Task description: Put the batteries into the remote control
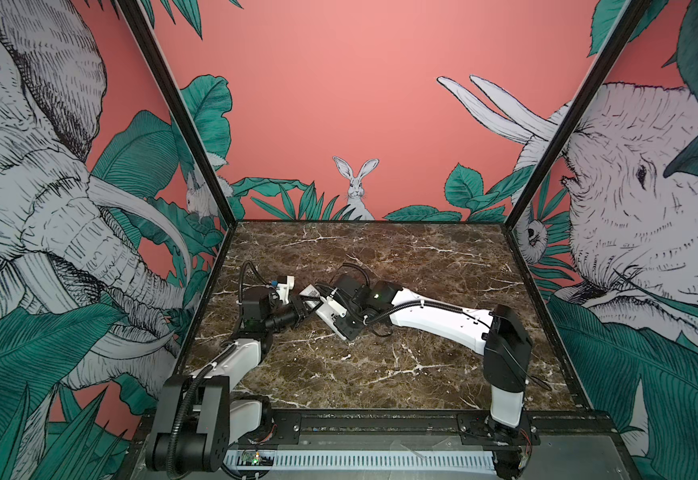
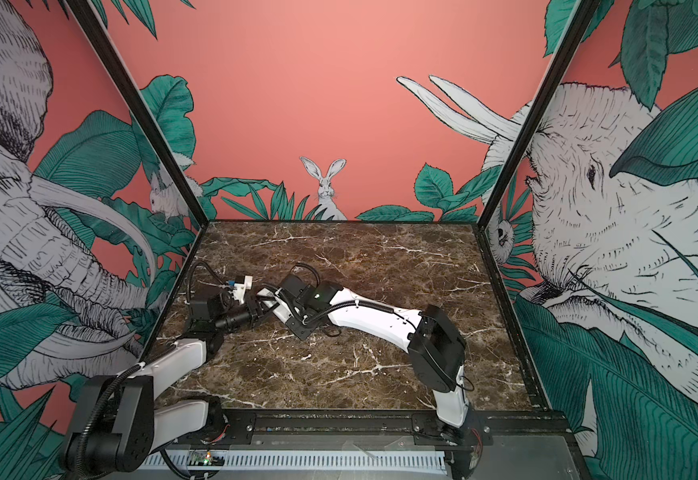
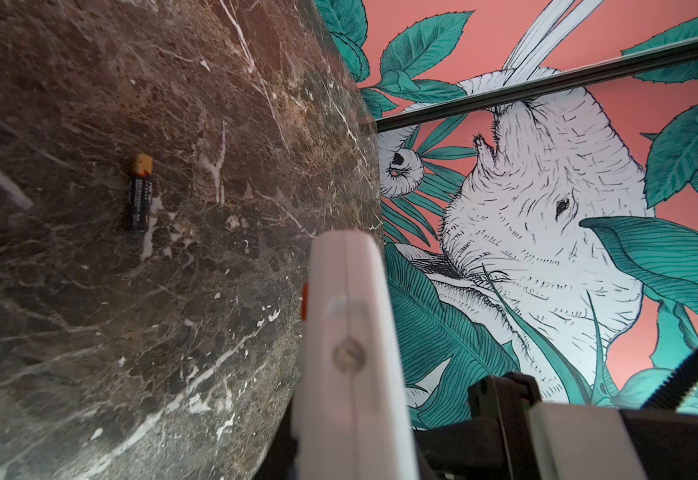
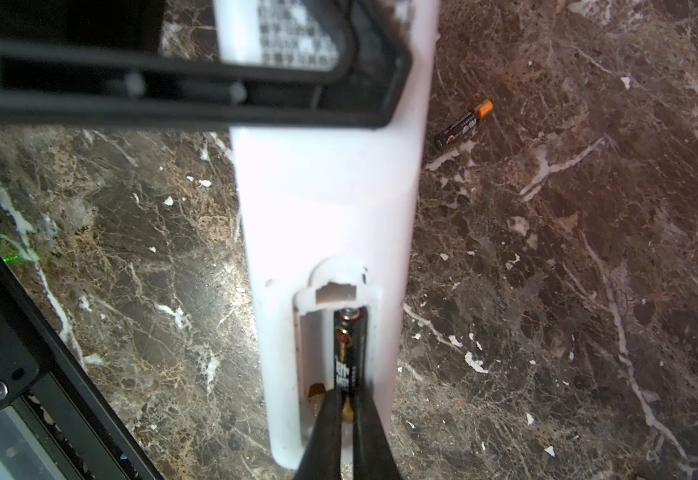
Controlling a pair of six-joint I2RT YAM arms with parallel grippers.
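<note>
Two batteries show: the first battery [image 4: 349, 353] sits in one slot of the open compartment [image 4: 310, 353] in the back of the remote [image 4: 326, 199], its near end pinched between the narrow black tips of the right claw [image 4: 347, 409]. The left claw [image 4: 281, 104] is clamped across the remote's label end, and the second battery [image 4: 463, 124] lies loose on the marble table [image 4: 588, 291] beside the remote, apart from both claws.

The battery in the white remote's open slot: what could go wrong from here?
1. The right gripper pinches the first battery at one end; that end may not seat, or could pop out on release.
2. The left gripper alone holds the remote control, so pressing might tilt it.
3. The second battery lies loose on the table and could roll away.
</note>
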